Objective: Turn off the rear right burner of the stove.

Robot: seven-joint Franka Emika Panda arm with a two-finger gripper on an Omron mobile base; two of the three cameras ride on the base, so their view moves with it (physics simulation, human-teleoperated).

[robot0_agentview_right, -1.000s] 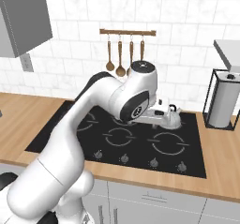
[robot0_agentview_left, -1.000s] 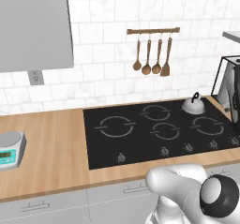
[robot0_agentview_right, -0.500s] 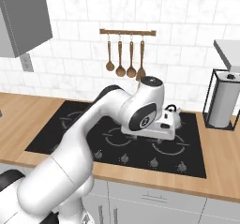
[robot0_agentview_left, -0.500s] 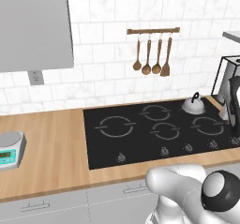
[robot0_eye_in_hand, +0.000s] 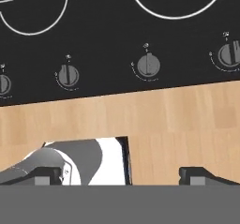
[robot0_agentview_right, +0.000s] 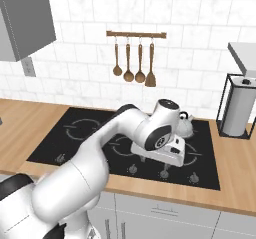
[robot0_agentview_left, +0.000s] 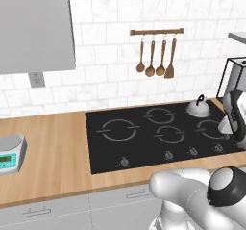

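The stove (robot0_agentview_left: 158,133) is a glossy black glass cooktop (robot0_agentview_right: 90,133) with grey ring marks, set into the wooden counter. Small dark round knobs (robot0_agentview_left: 168,155) line its front edge. In the hand view four knobs show in a row, among them one at the centre (robot0_eye_in_hand: 148,64) and one at the right (robot0_eye_in_hand: 228,54). My gripper (robot0_eye_in_hand: 122,175) is open, its fingertips (robot0_eye_in_hand: 199,174) wide apart with nothing between them. It hovers over the counter strip just in front of the knobs. The hand (robot0_agentview_right: 160,152) hangs low over the cooktop's front right part and also shows at the right edge (robot0_agentview_left: 234,121).
A small silver kettle (robot0_agentview_left: 198,108) sits on the cooktop's rear right. A paper towel holder (robot0_agentview_right: 235,110) stands on the counter to the right. Wooden utensils (robot0_agentview_left: 153,56) hang on the wall. A kitchen scale (robot0_agentview_left: 9,152) sits far left.
The arm has swung down and toward the front right of the cooktop, bringing the hand from above the rear burners to just above the knob row. Nothing else moved.
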